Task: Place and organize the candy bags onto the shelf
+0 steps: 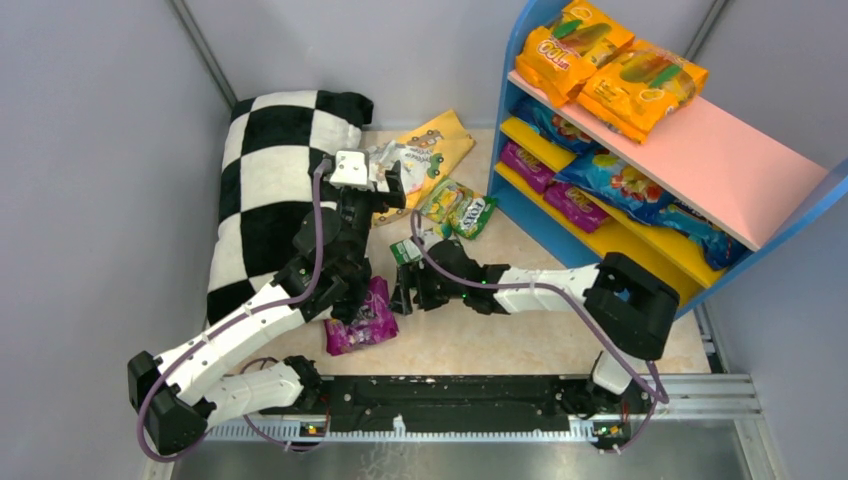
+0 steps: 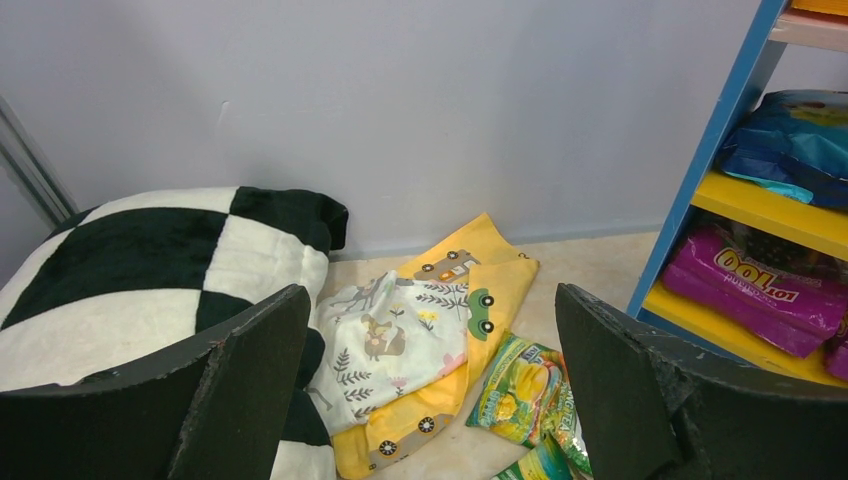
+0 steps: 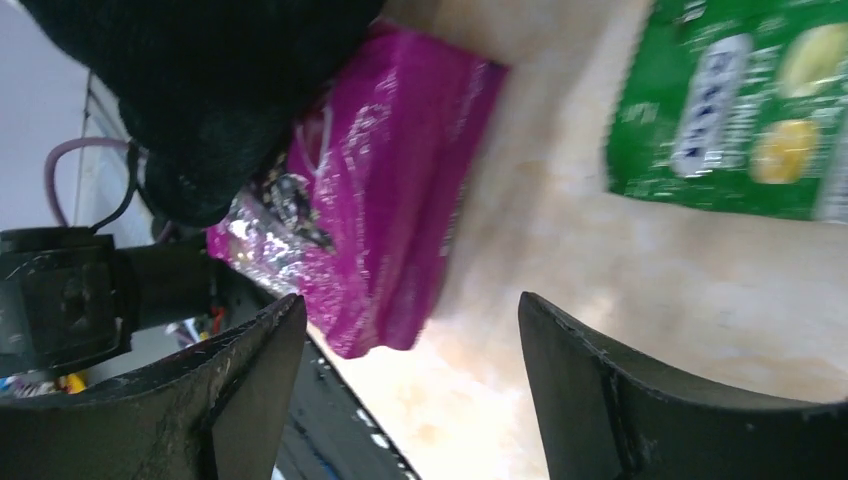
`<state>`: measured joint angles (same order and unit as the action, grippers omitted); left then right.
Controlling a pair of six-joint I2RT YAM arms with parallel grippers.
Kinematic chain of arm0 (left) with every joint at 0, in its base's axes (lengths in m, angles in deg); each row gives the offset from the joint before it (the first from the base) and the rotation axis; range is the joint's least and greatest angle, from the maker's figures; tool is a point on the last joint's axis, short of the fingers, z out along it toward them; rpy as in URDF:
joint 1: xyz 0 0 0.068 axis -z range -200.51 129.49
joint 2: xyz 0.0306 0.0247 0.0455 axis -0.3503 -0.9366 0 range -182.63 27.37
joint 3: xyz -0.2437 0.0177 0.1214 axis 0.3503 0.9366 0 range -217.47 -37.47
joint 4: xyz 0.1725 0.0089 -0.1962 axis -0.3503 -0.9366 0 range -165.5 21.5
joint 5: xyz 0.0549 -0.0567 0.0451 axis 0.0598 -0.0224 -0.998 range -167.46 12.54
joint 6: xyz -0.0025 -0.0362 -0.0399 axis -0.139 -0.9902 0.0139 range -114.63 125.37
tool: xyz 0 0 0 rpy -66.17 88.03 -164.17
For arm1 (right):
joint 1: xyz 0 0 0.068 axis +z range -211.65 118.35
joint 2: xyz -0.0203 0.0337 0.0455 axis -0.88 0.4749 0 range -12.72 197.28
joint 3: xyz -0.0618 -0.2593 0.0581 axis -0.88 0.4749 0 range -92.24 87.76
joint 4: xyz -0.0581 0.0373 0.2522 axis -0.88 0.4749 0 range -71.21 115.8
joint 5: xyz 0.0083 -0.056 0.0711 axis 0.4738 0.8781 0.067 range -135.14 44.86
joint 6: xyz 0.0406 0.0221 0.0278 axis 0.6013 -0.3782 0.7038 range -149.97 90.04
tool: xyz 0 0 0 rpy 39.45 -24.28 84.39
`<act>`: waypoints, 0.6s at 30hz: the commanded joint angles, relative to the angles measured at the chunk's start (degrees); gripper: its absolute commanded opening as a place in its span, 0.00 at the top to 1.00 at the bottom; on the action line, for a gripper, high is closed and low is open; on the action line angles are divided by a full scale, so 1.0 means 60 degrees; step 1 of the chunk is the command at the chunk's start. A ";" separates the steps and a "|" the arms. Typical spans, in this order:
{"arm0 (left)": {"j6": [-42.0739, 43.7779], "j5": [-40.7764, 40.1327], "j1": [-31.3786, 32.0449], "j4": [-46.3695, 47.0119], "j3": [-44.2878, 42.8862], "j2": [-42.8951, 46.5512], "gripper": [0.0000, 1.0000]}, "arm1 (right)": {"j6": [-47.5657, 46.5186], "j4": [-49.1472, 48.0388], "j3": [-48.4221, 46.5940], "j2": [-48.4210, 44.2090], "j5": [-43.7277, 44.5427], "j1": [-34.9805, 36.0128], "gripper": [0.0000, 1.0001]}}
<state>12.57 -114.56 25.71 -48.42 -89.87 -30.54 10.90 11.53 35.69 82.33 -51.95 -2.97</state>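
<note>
On the shelf [image 1: 740, 170]: orange bags [image 1: 610, 65] atop, blue bags [image 1: 615, 180] and purple bags [image 1: 578, 207] below. Left fingers [image 2: 250, 370] wide apart, right fingers [image 3: 250, 390] parted, both empty.

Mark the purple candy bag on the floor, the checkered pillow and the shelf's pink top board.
purple candy bag [image 1: 365, 322]: top external view, on its glossy front.
checkered pillow [image 1: 275, 180]: top external view, on a white square near its middle.
pink top board [image 1: 720, 165]: top external view, on its bare right part.

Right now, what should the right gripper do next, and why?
Probably ease the right gripper forward and close on the purple bag: its jaws stand open and empty, and the bag's near edge lies just ahead of them.
</note>
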 commanded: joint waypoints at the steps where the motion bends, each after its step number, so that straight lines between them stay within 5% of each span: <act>1: 0.0076 -0.0060 -0.0049 0.0429 -0.0291 0.0024 0.01 | 0.0896 -0.1059 -0.0589 0.0522 -0.0500 0.0450 0.24; 6: 0.0067 -0.0024 -0.0055 0.0430 -0.0294 0.0004 0.01 | 0.0940 -0.1062 -0.0915 0.1202 -0.0654 0.0752 0.36; 12: 0.0036 -0.0006 -0.0059 0.0407 -0.0303 0.0006 0.01 | 0.0596 -0.0216 -0.1308 0.1519 -0.0282 0.0903 0.65; 16: 0.0037 -0.0022 -0.0073 0.0397 -0.0298 0.0030 0.01 | 0.0206 0.0724 -0.1384 0.1369 0.0157 0.0903 1.00; 18: 0.0030 -0.0034 -0.0071 0.0399 -0.0298 0.0028 0.01 | -0.0062 0.1158 -0.1286 0.1101 0.0456 0.0904 1.00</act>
<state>12.77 -114.54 25.67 -48.40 -89.87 -30.54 14.15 12.58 29.50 91.40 -53.30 1.97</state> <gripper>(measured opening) 0.987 0.019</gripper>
